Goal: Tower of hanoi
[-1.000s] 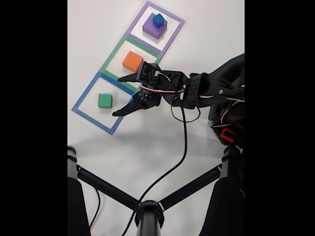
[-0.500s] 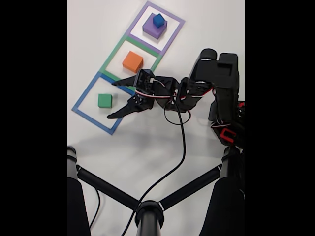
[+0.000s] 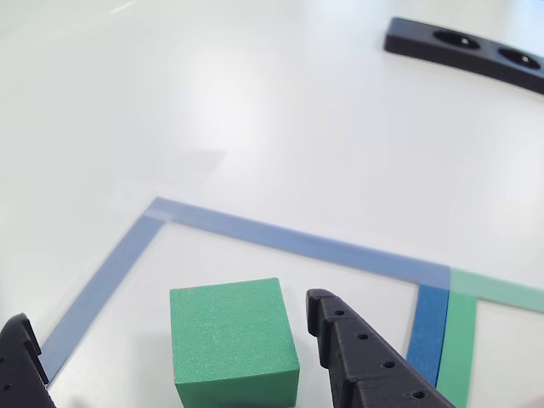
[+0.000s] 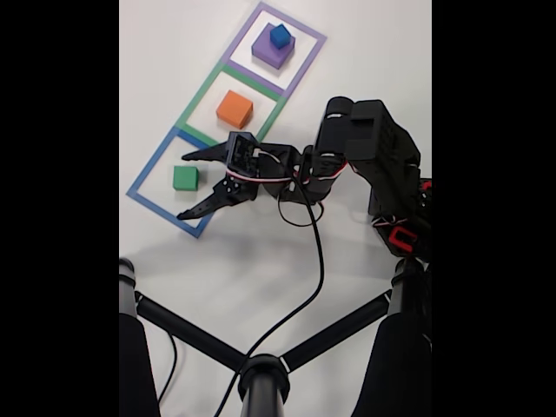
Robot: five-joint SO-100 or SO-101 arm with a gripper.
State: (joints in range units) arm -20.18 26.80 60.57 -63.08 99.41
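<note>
Fixed view, left to right. Three taped square outlines run in a diagonal row on the white table [image 4: 174, 287].

The blue outline [image 4: 143, 178] lies lowest and furthest left and holds one green cube [image 4: 184, 178], sitting flat on the table near its centre.

The green outline [image 4: 198, 94] comes next, sharing an edge with the blue one. It holds one orange block [image 4: 234, 109].

The purple outline [image 4: 311, 45] is at the top. It holds a purple block [image 4: 270, 50] with a small blue cube [image 4: 280, 36] stacked on it.

The gripper [image 4: 182, 185] reaches in from the right. Its jaws are spread wide and hold nothing; one fingertip lies above the green cube and the other below it, with the cube between them, not touching it. The arm [image 4: 373, 152] and a black cable [image 4: 317, 261] trail behind it.

Other view: the green cube [image 3: 231, 340] stands inside the blue tape corner [image 3: 110, 272], between the two black fingers [image 3: 357, 357], with clear table showing either side. Green tape [image 3: 463, 340] adjoins the blue on the right. A black part with two round holes [image 3: 467, 51] lies at the upper right.
</note>
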